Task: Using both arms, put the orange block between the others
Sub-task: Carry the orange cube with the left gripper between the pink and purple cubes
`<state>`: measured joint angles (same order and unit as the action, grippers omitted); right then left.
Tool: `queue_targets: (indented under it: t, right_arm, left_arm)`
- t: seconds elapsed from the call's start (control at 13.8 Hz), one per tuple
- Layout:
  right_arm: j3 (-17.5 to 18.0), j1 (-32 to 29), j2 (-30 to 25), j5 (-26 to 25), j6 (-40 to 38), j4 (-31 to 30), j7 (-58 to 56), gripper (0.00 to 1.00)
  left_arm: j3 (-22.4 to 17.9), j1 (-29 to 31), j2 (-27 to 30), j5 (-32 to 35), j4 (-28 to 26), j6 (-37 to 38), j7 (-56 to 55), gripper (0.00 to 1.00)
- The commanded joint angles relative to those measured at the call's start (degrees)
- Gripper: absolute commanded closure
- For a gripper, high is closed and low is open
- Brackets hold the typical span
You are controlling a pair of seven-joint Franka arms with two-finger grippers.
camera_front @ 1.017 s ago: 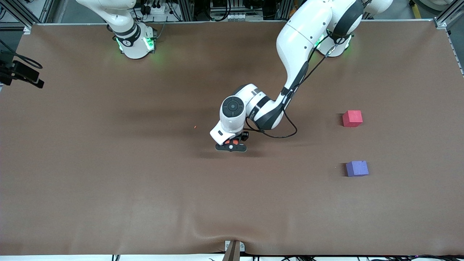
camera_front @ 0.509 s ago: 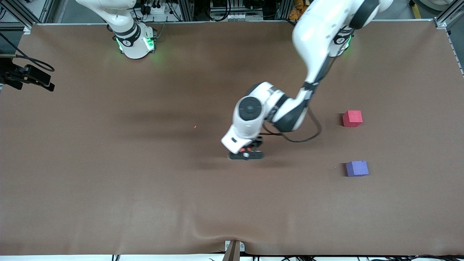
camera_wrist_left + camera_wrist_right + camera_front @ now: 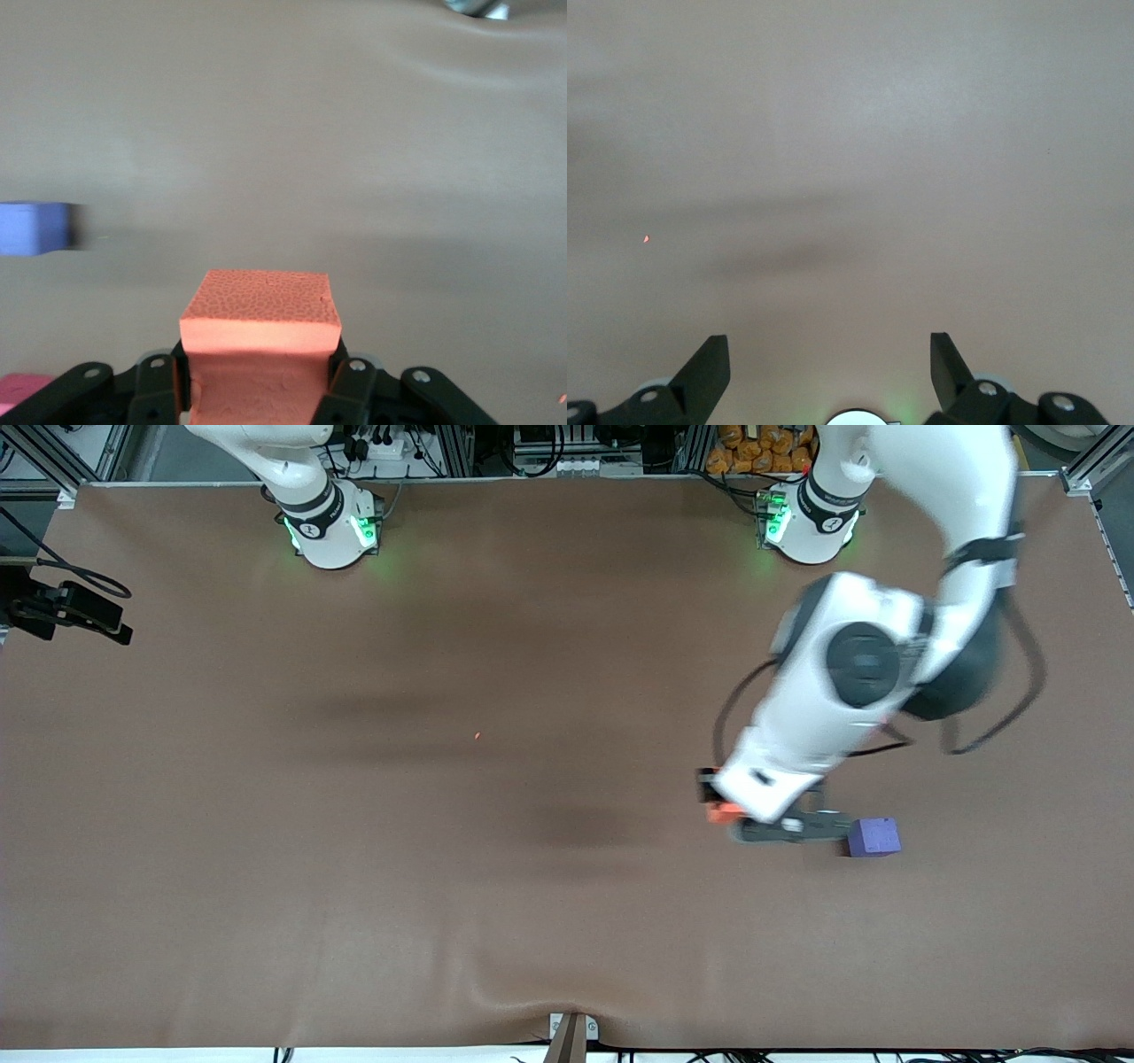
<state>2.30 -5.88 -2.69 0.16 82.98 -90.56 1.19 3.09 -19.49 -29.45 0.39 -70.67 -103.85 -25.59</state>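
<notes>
Camera layout, as I see it from my remote station.
Front view looks down from high across the brown worktop (image 3: 354, 868), facing both bases. Left wrist view sits close over its claw (image 3: 257, 390), sharing the purple-blue cube (image 3: 35, 227) (image 3: 873, 837) with the front view. Right wrist view looks down past its claw (image 3: 830, 372) at bare worktop.

Left gripper (image 3: 257, 390) is up over the table (image 3: 354, 868) at the left arm's end, clamped on the orange block (image 3: 261, 310), just beside the purple cube (image 3: 873, 837). Red cube (image 3: 22, 390) shows only at the left wrist view's edge. Right gripper (image 3: 830, 367) hangs over bare table, jaws apart.
</notes>
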Motion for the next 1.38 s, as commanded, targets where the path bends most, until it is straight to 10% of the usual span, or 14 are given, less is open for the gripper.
queue_targets:
  t: [0.0,0.73,1.31]
  right_arm:
    - [0.1,-0.5,-1.0,0.8,-0.5,-0.7,-0.1,0.00]
    - [0.4,0.0,-1.0,1.0,0.2,0.0,-0.2,0.00]
    - [0.5,0.1,-0.4,1.0,0.3,-0.1,-0.2,0.00]
  left_arm:
    - [0.9,4.0,2.6,-0.9,-2.1,4.1,3.4,1.00]
    - [0.8,16.0,9.1,0.2,-14.9,6.9,13.0,1.00]
    - [0.8,21.9,14.2,2.2,-40.3,-17.7,22.8,1.00]
